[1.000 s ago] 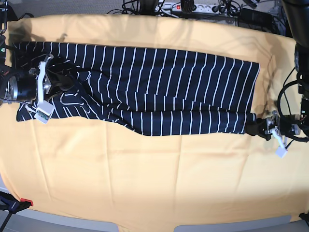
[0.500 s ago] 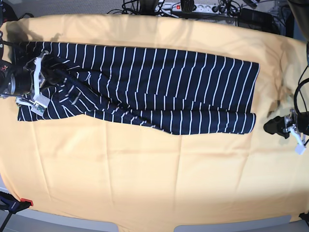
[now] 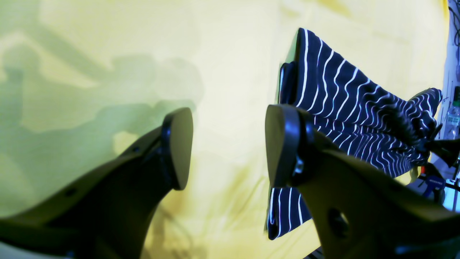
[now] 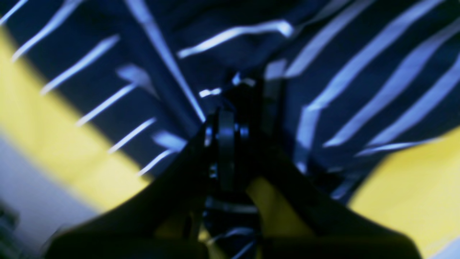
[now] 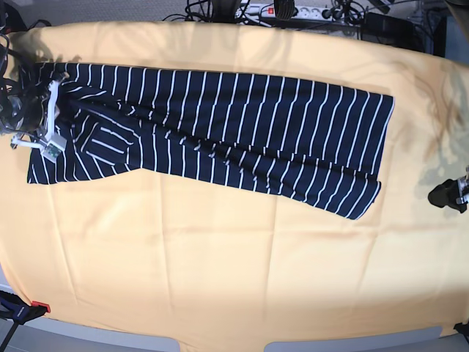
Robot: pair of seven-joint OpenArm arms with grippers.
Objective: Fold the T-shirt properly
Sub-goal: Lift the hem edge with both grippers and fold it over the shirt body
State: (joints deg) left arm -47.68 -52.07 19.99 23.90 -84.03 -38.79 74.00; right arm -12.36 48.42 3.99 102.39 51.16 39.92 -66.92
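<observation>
Overhead, the T-shirt (image 5: 220,143) lies as a long band across the upper half of the yellow-orange cloth (image 5: 220,264), its long axis running from 9 o'clock to 3 o'clock and dipping slightly toward 4 o'clock at the far end. At the 9 o'clock end the right gripper (image 5: 62,121) sits on the bunched, crumpled fabric; its jaws are pressed together, and the right wrist view shows the pads (image 4: 226,144) pinched on a fold of the T-shirt (image 4: 359,90). From there the navy fabric spreads flatter, with thin white stripes crossing its width at even spacing and a few creases near the middle. Its upper edge is nearly straight; the lower edge slants down to a corner at about 4 o'clock. Well apart from that end, at the 3 o'clock edge of the cloth, the left gripper (image 5: 447,194) holds nothing, its fingers (image 3: 178,147) spread wide above bare cloth (image 3: 107,72), with the hem of the T-shirt (image 3: 341,100) beyond them.
</observation>
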